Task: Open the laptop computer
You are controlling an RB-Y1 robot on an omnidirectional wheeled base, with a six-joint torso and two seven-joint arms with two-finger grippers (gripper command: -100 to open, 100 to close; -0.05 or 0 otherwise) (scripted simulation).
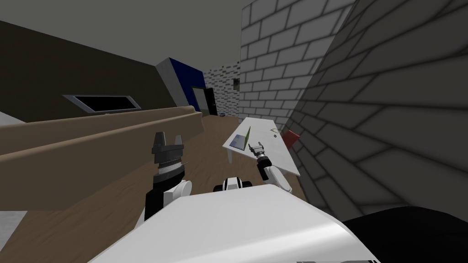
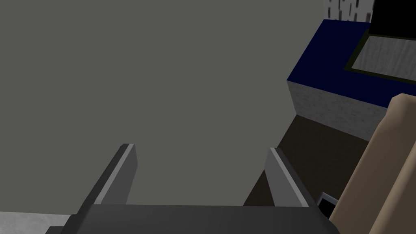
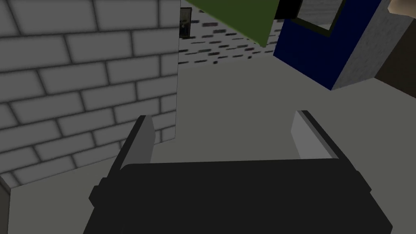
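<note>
Left gripper (image 1: 168,136) hung raised, close, fingers released. My right gripper (image 1: 256,146) hovered over white table (image 1: 279,157), fingers spread, empty, just beside laptop (image 1: 242,139); laptop sat at table edge, green lid up, open floor (image 1: 208,146) beyond.

laptop (image 1: 247,137) green lid, grey-blue base | table (image 1: 263,129) white | chair (image 1: 291,137) red | brick wall (image 1: 279,55) pale grey, dark joints | far wall (image 1: 222,75) white, black dashes | side wall (image 1: 45,68) dark brown | sofa (image 1: 91,137) tan | floor (image 1: 91,214) brown | block (image 1: 187,78) dark blue, grey side | ceiling (image 1: 137,27) dull grey
</note>
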